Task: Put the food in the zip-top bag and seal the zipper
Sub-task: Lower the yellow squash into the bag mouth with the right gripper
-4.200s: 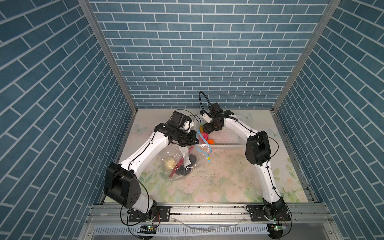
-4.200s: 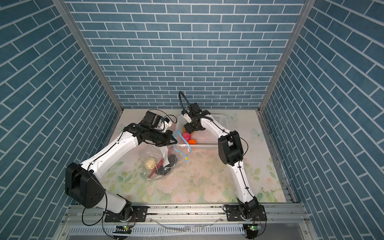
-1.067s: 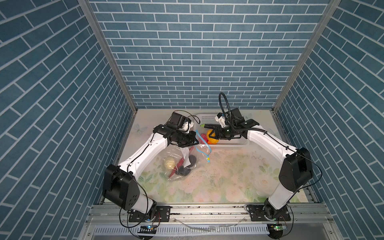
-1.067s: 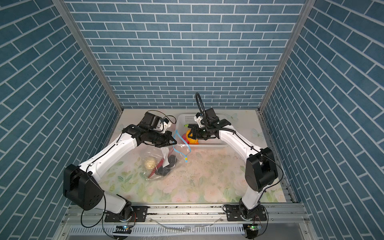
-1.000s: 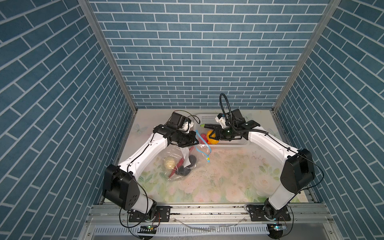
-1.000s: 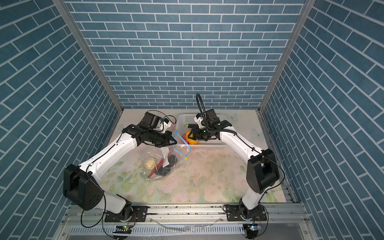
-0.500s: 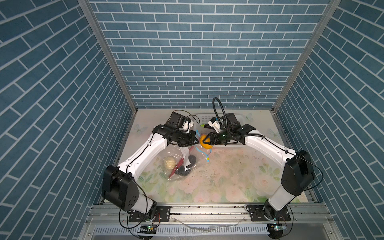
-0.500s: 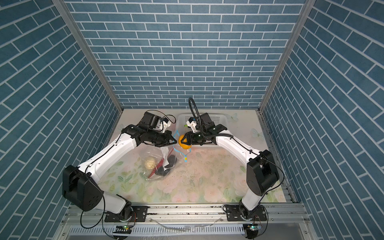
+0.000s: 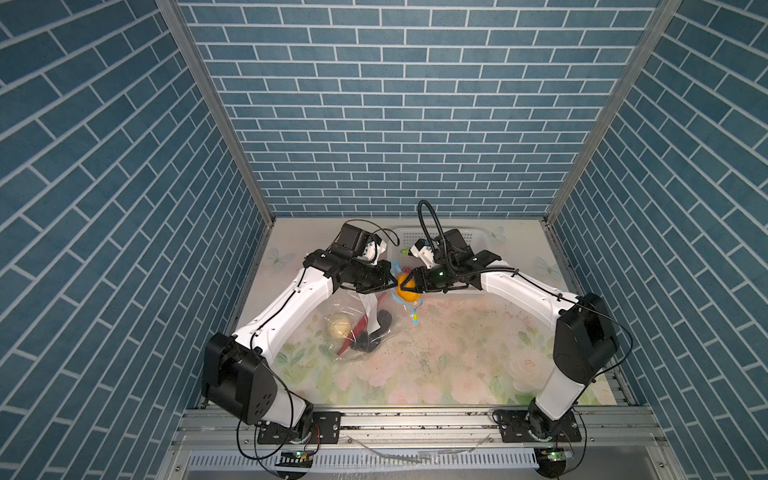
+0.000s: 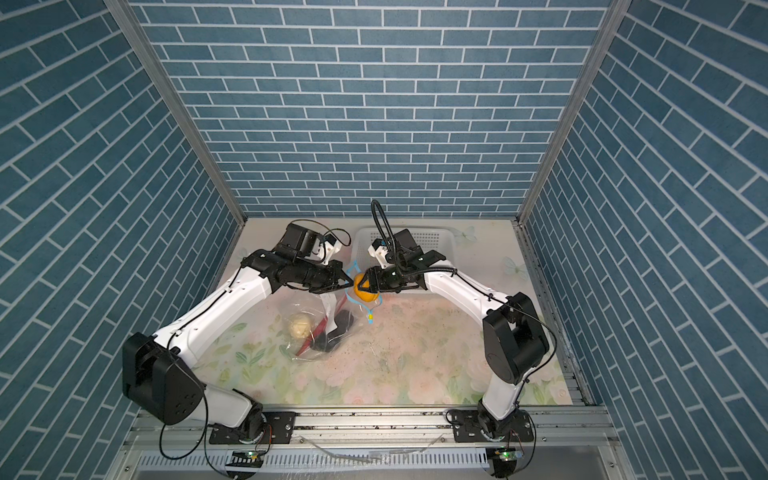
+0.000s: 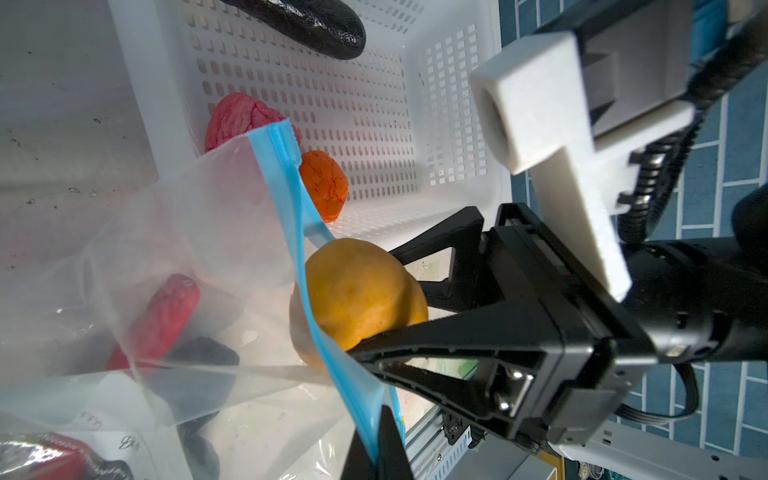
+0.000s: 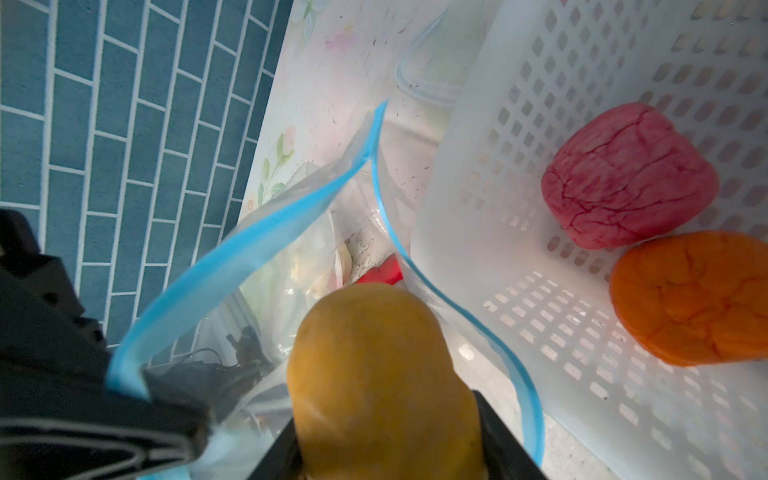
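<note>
Bag [image 9: 361, 328] mouth held open, yellow piece [image 12: 382, 374] now at the opening.
It rests beside the basket [image 11: 374, 104], cream ball [image 9: 340, 326] and red strip [image 9: 351, 338] inside. A second ago the right gripper [image 9: 406, 286] was over the basket; now it has brought the yellow piece, clamped between its jaws, to the zipper [image 11: 291, 216] edge, so dropping it in looks next. Left gripper [image 10: 347, 286] is closed on that blue edge and holds it up. Both arms reach inward, tips nearly meeting. Pink ball [image 12: 627, 178] and orange piece [image 12: 694, 299] wait in the basket.
</note>
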Robot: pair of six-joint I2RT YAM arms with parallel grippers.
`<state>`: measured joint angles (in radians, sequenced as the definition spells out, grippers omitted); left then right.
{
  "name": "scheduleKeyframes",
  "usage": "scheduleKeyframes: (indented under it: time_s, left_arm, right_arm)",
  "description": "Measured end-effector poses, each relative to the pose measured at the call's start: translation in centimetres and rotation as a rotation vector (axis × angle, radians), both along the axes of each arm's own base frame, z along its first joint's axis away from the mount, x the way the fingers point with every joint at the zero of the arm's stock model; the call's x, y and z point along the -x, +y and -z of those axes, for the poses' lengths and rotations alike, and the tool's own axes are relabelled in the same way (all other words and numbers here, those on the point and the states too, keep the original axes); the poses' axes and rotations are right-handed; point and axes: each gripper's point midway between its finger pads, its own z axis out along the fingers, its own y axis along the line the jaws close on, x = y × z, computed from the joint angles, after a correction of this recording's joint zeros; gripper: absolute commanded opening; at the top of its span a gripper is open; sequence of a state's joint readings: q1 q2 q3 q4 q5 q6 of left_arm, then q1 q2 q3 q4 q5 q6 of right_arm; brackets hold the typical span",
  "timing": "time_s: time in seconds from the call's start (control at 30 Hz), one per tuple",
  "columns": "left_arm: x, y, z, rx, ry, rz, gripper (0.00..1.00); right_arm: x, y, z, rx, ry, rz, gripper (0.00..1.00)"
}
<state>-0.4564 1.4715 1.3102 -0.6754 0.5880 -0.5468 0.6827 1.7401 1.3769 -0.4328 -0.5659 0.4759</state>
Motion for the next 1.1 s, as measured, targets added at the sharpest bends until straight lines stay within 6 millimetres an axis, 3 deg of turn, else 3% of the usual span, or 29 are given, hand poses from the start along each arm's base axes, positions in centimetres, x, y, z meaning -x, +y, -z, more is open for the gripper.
scheduleKeyframes:
  time_s: [0.6, 1.1]
  left_arm:
    - [0.1, 0.0, -0.3, 0.007, -0.004, 0.003, 0.00]
    - [0.2, -0.1, -0.3, 0.010, -0.005, 0.005, 0.00]
  right_arm:
    - [0.9, 0.6, 2.7, 0.052, 0.056, -0.022, 0.59]
    - [1.1, 0.6, 2.9, 0.063, 0.063, -0.024, 0.64]
